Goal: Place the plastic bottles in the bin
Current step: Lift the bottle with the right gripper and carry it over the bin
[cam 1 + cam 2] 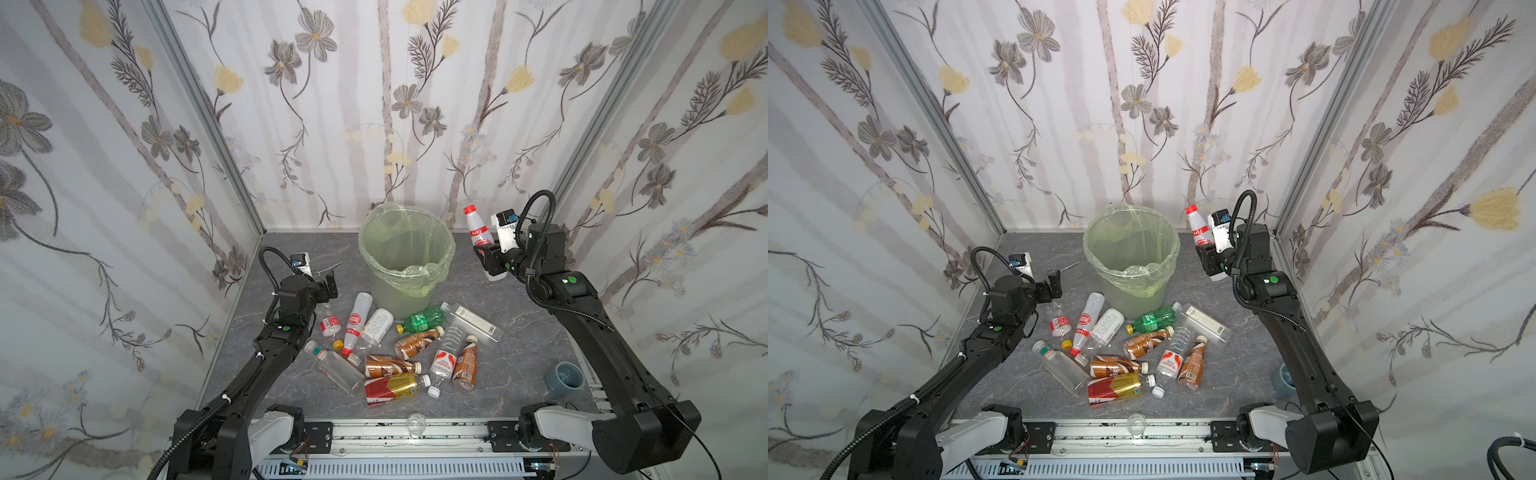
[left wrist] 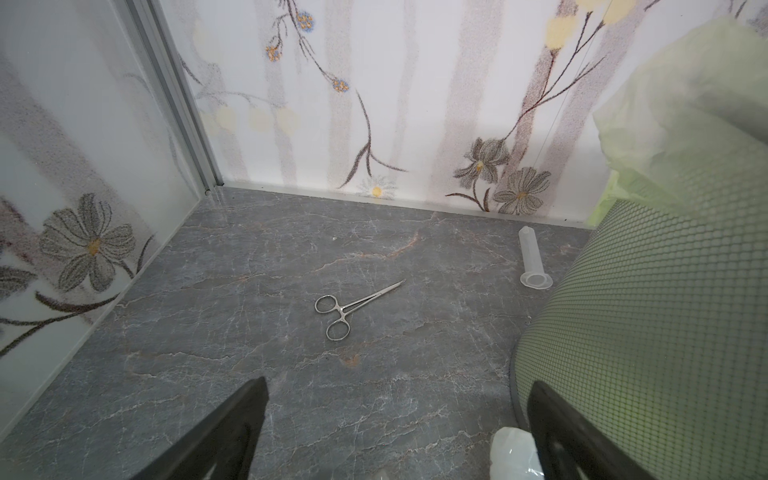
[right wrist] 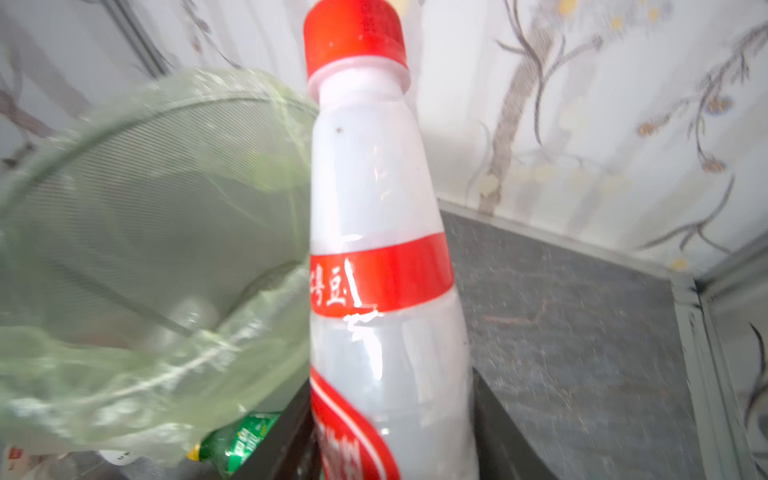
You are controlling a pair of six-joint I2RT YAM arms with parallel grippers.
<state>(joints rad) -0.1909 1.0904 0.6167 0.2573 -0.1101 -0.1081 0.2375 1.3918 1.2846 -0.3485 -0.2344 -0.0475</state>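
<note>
A grey marbled table (image 1: pixel 519 316) with flowered walls around it carries a tall pale green bin (image 1: pixel 395 291), lined with a light green bag. The bin stands just beside the right claw (image 1: pixel 484 251), on that claw's inner side. The right claw is raised level with the bin's rim and is clamped on the base of a white red-capped bottle (image 1: pixel 478 226), which it holds upright, cap on top, beside the rim and not over the opening. In the right wrist view this bottle (image 3: pixel 374 208) fills the middle, next to the bin's mouth. The left claw (image 1: pixel 329 284) hangs at the bin's other side, low over the table, jaws wide apart and empty. The loose bottles (image 1: pixel 399 353) lie in a heap in front of the bin, between the two claws and nearer the robot than either. A green bottle (image 1: pixel 424 319) lies at the bin's foot. A grey-blue cup (image 1: pixel 565 376) sits well behind the right claw. Steel forceps (image 2: pixel 353 305) lie just ahead of the left claw's fingers (image 2: pixel 232 436), and a clear tube (image 2: pixel 532 262) lies farther ahead.
</note>
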